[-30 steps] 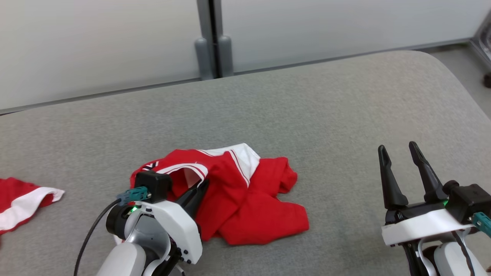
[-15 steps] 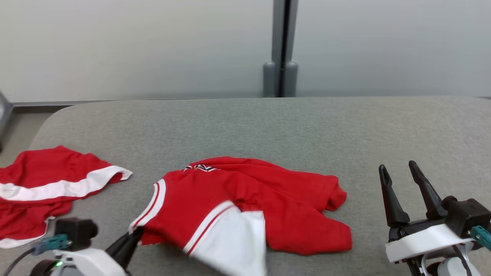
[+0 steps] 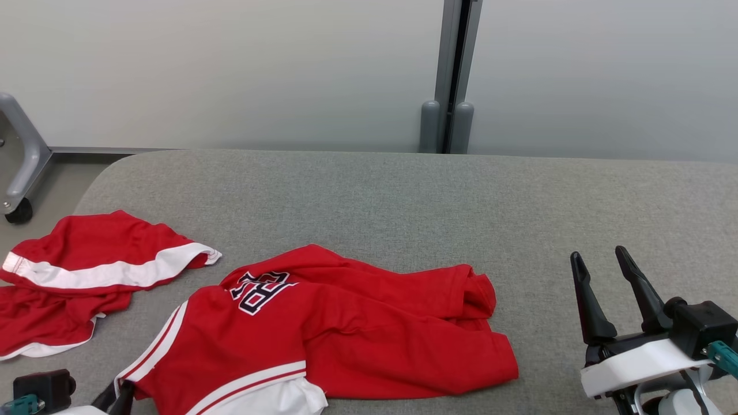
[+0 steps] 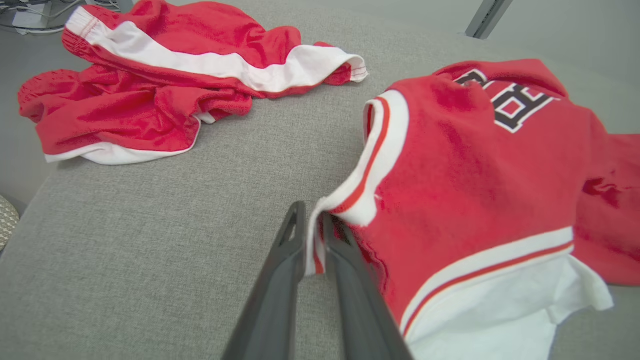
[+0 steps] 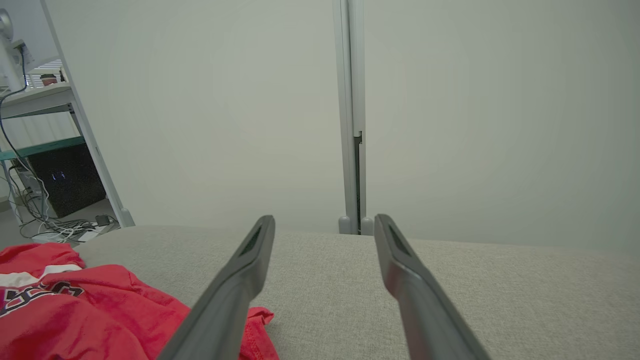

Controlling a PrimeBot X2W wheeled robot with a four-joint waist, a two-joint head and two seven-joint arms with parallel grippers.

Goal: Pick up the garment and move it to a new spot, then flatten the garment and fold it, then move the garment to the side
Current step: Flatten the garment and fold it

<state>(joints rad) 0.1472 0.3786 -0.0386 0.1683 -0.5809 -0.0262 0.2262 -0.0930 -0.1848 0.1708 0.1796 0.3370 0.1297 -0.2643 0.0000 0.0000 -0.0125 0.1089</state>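
the left gripper [image 4: 312, 215] is pinching the red garment [image 3: 357, 334] by its white hem; the right gripper [image 3: 597, 255] is hovering open.

two red garments lie on one grey padded table [image 3: 403, 196]: one lettered jersey [image 3: 369, 340] and one white-striped garment [image 3: 86, 271]. the jersey carries one block of dark lettering [image 3: 259, 291]. there are two grippers, the left gripper [image 4: 312, 212] and the right gripper [image 3: 597, 253], each with two long dark fingers, four fingers in all. behind the table stands one vertical post [image 3: 452, 75] with two rounded grey feet at its base. one black caster wheel [image 3: 20, 214] sits on the floor at the left, under one grey frame leg. the right wrist view adds one black box [image 5: 65, 180] beneath a shelf and a tangle of cables [image 5: 55, 227], probably several, too knotted to count.
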